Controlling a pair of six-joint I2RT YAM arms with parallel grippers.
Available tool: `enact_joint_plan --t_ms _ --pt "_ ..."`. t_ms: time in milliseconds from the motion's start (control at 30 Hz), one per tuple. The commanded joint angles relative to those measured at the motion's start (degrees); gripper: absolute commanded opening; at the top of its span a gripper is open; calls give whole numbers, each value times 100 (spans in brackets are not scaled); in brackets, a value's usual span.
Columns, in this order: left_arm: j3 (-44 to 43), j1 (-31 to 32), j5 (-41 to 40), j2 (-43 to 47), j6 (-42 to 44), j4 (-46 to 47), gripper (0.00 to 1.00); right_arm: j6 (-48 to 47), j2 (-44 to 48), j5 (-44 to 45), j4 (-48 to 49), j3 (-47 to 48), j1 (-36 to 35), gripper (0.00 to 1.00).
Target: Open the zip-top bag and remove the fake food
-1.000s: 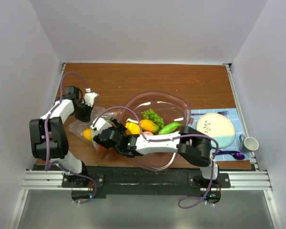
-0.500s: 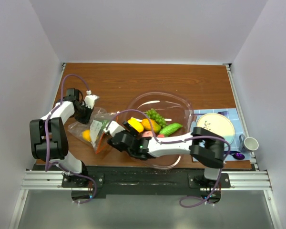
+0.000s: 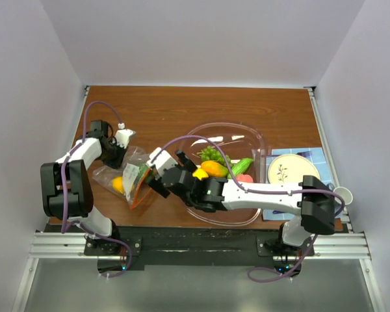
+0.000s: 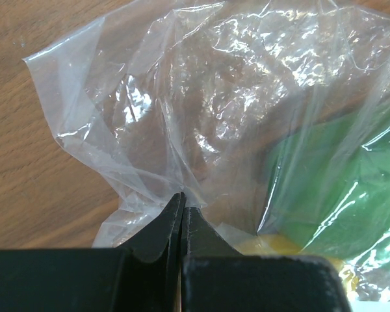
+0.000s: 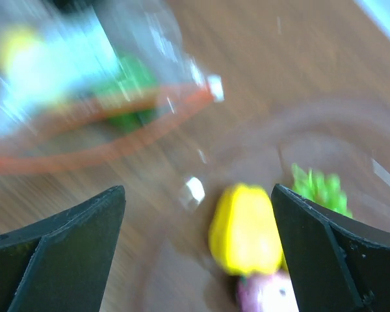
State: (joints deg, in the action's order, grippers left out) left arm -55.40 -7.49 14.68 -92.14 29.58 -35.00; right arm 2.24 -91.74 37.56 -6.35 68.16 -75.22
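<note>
At far left of the surface [image 3: 149, 104], pinching a fold of the bag [image 3: 120, 170] with the left hand [image 3: 115, 155], fingertips [image 4: 172, 218] pressed tight together on the clear plastic. Beside that hand, lying crumpled on the wood, with the red-orange zip strip [image 3: 140, 195] along the right edge and the mouth turned toward the bowl [image 3: 263, 140]. Inside, holding some food [image 3: 119, 184]: a yellow piece and something green, showing through the plastic in the left wrist view too. Just right of the bag's mouth, poised with the right hand [image 3: 168, 173], spread wide and gripping nothing. Blurred in its own wrist view, with bag at upper left and bowl at lower right. Further right, inside the bowl, more food: yellow, orange, green grapes, a cucumber and a pink piece. At far right, a plate [image 3: 292, 174] on a blue mat [image 3: 314, 156], with a mug [image 3: 342, 194] just beside.
</note>
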Motion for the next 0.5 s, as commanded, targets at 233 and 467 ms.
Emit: enact_joint_plan --t_ms 233,467 --pt "-524 -147 105 257 109 -428 65 -180 -1372 -856 573 1393 -54 82" --pt "-1437 -499 422 688 390 -1376 84 13 -1566 -917 1030 928 34 73"
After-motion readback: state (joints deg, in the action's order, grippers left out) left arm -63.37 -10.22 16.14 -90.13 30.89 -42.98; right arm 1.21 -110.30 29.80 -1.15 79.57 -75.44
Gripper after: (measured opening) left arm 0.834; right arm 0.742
